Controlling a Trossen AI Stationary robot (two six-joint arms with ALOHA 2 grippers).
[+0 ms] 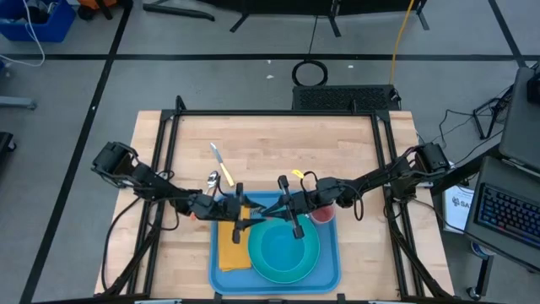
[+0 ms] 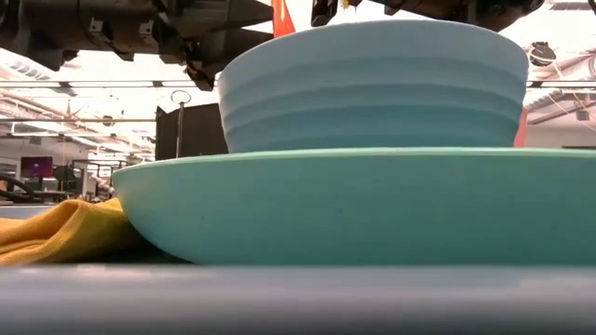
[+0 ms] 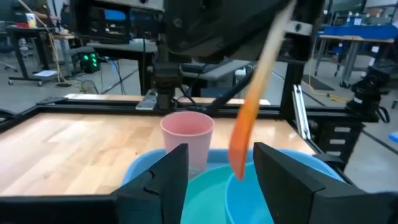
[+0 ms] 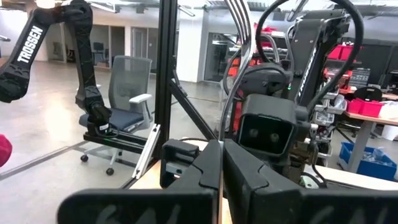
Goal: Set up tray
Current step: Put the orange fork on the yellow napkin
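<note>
Low view puts us right against the near rim of the tray (image 2: 298,298), with a yellow cloth (image 2: 65,233) lying on it at one side and a wide turquoise plate (image 2: 372,209) beside the cloth; a turquoise bowl (image 2: 372,88) stands on the plate. From the high view we see the tray (image 1: 329,274) lying at the near middle edge of the wooden table (image 1: 270,143), the cloth (image 1: 234,249) along its left side, the plate (image 1: 283,253) filling most of the rest, and a pink cup (image 1: 323,216) in its far right corner. Our left gripper (image 1: 239,221) hangs over the cloth at the tray's left part, its fingers (image 3: 168,177) standing apart with an orange-tipped stick between them. Our right gripper (image 1: 291,221) hovers over the far part of the plate, fingers (image 4: 205,168) pressed together. In the left wrist view the orange-tipped stick (image 3: 249,118) hangs tilted over the bowl, near the cup (image 3: 187,134); we cannot tell what carries it. Farther out on the bare table lie a spoon (image 1: 213,178) and a knife with a yellow handle (image 1: 221,160), just beyond the tray's far left corner.
</note>
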